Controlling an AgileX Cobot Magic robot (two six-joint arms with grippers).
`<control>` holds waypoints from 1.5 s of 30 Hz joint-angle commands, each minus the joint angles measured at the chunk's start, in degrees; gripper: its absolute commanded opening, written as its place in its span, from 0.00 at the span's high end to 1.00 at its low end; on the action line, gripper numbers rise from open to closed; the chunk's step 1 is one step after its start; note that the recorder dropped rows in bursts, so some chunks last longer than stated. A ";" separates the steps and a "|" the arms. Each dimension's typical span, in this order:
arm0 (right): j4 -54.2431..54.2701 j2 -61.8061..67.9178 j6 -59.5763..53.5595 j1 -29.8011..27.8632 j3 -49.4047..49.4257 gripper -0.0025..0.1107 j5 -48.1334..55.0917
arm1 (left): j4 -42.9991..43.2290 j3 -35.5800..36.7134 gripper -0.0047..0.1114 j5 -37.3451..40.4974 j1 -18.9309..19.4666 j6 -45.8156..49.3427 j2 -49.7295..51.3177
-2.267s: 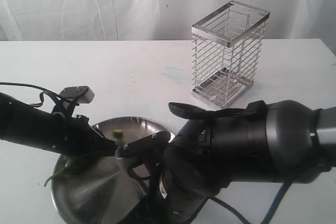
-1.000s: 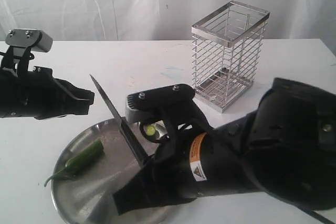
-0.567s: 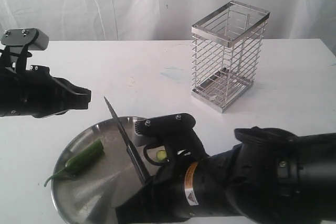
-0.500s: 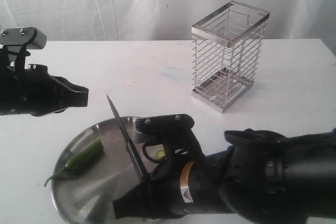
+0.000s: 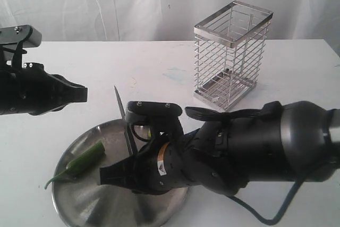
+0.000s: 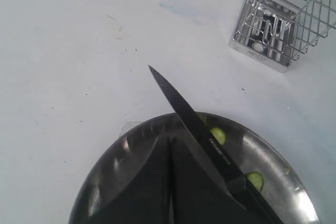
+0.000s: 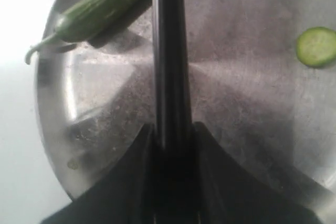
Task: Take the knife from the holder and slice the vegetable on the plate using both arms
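Knife point(image 5: 121, 114) is out of the holder point(image 5: 232, 51), blade tip up over the plate point(image 5: 106, 208) at the desk's near edge. Right arm point(image 5: 255, 142) jaws are clamped on its handle. Vegetable point(image 5: 85, 159) lies on the plate's left side, with a few slices point(image 6: 218, 136) cut and most left to slice. Left arm point(image 5: 26, 94) jaws are closed and empty, off the plate.

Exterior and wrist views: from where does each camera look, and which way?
Exterior view: off the arms, faces across the table toward the wire holder; left arm and right arm show.
Left wrist view: on the left arm, looking down at the plate; shut left gripper shows.
Right wrist view: straight down on the plate; right gripper holding the knife shows.
Shared by both wrist views: plate, knife, vegetable slices.
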 commanded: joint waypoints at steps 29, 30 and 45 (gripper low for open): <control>-2.77 -4.05 -5.65 -1.64 -0.59 0.78 5.42 | -0.61 0.23 0.96 2.37 0.09 0.40 -0.62; -4.34 -5.14 -5.65 -2.35 -0.59 0.83 6.86 | -0.61 0.23 0.96 2.37 0.09 0.40 -0.62; -30.16 -14.20 -5.84 -21.78 3.47 0.98 42.16 | 2.23 0.23 0.96 4.38 0.09 1.38 -0.62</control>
